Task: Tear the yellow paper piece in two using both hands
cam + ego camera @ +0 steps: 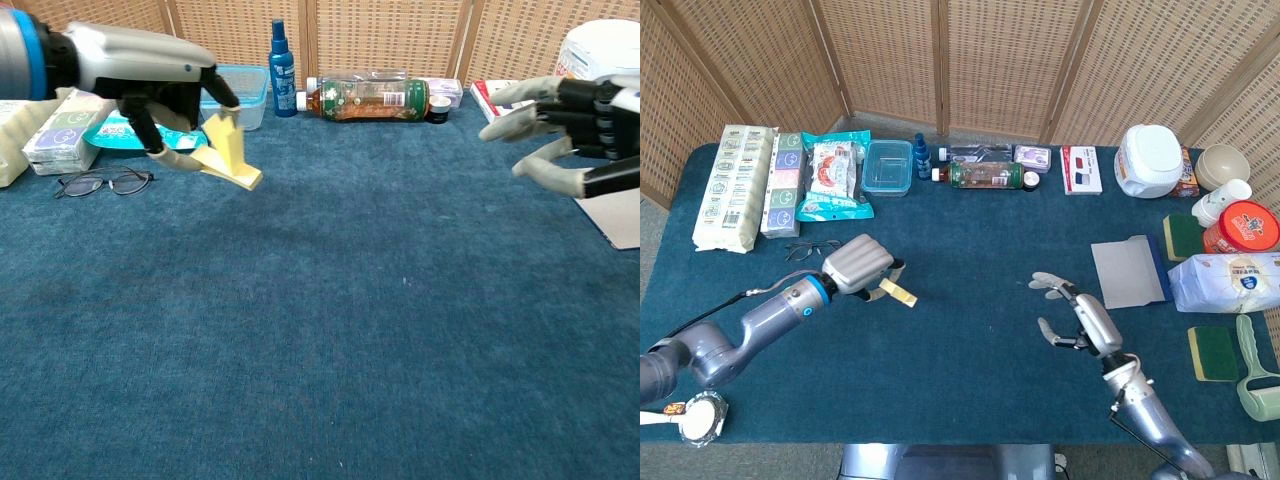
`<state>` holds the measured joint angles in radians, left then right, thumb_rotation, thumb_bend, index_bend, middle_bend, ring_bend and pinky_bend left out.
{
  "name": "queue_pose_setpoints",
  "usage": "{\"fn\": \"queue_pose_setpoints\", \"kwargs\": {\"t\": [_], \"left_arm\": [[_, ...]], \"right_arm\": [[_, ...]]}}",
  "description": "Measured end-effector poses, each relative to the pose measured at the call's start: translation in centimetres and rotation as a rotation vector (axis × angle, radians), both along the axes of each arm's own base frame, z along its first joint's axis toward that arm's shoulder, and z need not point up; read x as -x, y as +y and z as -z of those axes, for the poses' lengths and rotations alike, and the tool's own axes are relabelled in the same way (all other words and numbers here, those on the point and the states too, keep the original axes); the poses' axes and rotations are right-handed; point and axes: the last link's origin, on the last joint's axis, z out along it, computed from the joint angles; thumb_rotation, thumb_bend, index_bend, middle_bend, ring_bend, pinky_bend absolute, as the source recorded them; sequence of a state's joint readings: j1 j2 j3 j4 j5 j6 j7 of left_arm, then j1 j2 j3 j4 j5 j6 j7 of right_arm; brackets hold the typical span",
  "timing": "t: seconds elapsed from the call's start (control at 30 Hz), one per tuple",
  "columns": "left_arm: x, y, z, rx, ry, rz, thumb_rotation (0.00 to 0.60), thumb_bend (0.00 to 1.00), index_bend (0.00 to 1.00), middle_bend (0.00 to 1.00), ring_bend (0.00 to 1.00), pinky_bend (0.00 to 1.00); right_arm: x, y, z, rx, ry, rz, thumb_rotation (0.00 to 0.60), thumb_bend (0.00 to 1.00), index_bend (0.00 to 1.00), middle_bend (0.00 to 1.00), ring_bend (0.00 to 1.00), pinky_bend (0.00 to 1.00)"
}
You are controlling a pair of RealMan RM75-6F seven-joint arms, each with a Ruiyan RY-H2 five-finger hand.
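My left hand (pixel 857 267) (pixel 160 85) pinches the yellow paper piece (pixel 900 293) (pixel 231 157) above the blue table, left of centre. The paper is folded and sticks out to the right of the fingers. My right hand (pixel 1078 320) (pixel 572 125) hovers right of centre with its fingers spread and nothing in it. A wide gap of bare table lies between the two hands.
Glasses (pixel 812 249) lie just left of my left hand. A grey sheet (pixel 1127 272) lies right of my right hand. Along the back edge stand snack packs (pixel 830 178), a clear box (pixel 887 166), bottles (pixel 984 175) and a white plastic jug; tissues (pixel 1230 281) and sponges sit at the right.
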<state>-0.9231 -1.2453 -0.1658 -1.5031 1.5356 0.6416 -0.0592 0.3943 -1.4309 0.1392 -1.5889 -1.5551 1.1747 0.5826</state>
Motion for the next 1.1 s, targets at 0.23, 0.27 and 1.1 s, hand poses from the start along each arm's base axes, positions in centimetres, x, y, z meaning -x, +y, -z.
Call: {"fn": "queue_pose_setpoints", "kwargs": {"t": [0.23,0.27,1.1], "left_arm": [[-1.6,0.5,0.5,0.021,0.001,0.026,0.600,0.35,0.68,1.00,1.00,1.00],[-1.8,0.5,0.6,0.023,-0.001,0.030,0.600,0.35,0.68,1.00,1.00,1.00],[-4.5,0.9,1.7,0.056,0.024,0.073,0.600,0.35,0.68,1.00,1.00,1.00]], "right_arm": [[-0.6,-0.8,0.9,-0.019,-0.036,-0.008,0.600,0.47,0.15,0.50,0.59,0.73],[-0.6,-0.9,1.1,-0.021,-0.037,-0.009,0.600,0.47,0.15,0.56,0.66,0.77],[-3.2,-3.4,4.5,-0.077,-0.093,-0.033,0.600,0.46,0.35,0.97,1.00,1.00]]}}
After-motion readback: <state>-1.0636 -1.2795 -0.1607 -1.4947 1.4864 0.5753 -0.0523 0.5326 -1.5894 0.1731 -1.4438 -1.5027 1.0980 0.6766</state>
